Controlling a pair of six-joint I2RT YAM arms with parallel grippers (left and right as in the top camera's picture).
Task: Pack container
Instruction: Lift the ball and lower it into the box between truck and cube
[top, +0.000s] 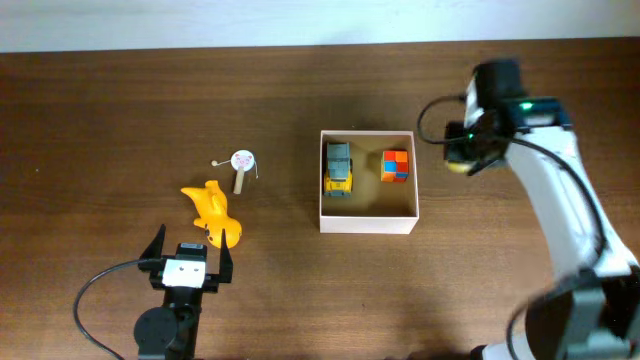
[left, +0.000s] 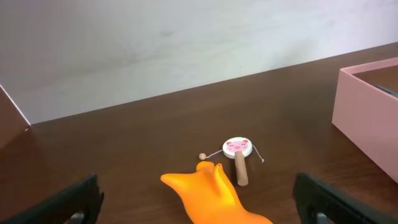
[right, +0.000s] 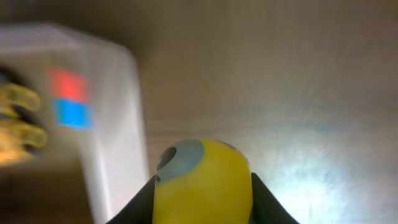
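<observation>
Container, square, mouth upward, left end effector spread empty, right end effector clamping yellow toy

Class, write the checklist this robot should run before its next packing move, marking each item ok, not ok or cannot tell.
1. Right gripper shut on yellow toy: ok.
2. Right gripper over container: not ok, it is beside the right wall.
3. Free floor in container: ok.
4. Left gripper open: ok.
5. Orange toy centred ahead of left gripper: ok.
</observation>
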